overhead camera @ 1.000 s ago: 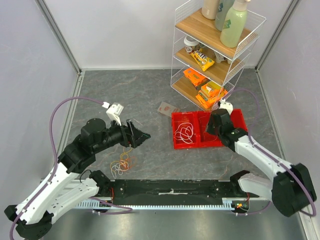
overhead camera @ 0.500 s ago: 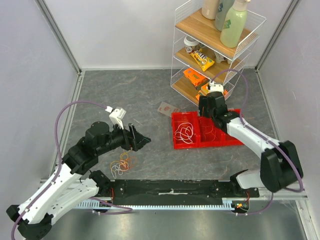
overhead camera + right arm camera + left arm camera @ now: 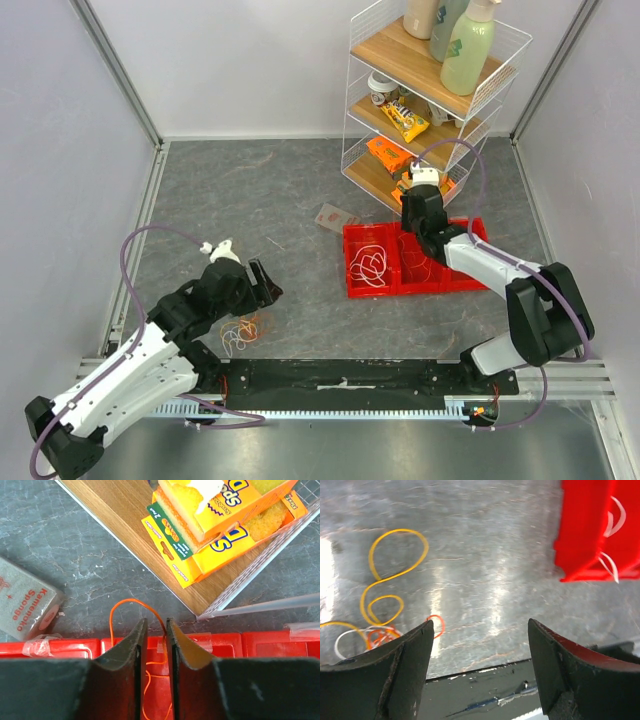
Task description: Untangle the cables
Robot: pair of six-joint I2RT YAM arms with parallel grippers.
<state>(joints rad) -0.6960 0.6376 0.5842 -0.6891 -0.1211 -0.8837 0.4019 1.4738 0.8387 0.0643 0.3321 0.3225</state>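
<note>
The tangled cables [image 3: 240, 328] lie on the grey floor at the near left. In the left wrist view they show as yellow loops [image 3: 395, 555], an orange bit [image 3: 436, 625] and a white bit [image 3: 342, 642]. My left gripper [image 3: 268, 283] is wide open and empty [image 3: 480, 630], just right of and above that bundle. My right gripper [image 3: 418, 222] hangs over the back of the red bin [image 3: 400, 288]. Its jaws [image 3: 155, 622] stand a narrow gap apart. An orange cable [image 3: 131, 601] loops up and runs down through that gap into the bin. A white cable [image 3: 370, 265] lies in the bin's left compartment.
A wire shelf [image 3: 430, 90] with bottles and snack boxes [image 3: 220, 520] stands right behind the bin. A wrapped sponge [image 3: 337, 217] lies on the floor left of it and also shows in the right wrist view [image 3: 25, 600]. The black base rail [image 3: 340, 378] runs along the near edge.
My right gripper moved from the bin's middle compartment to its back middle edge. My left arm drew back and down toward the near left, closer to the bundle.
</note>
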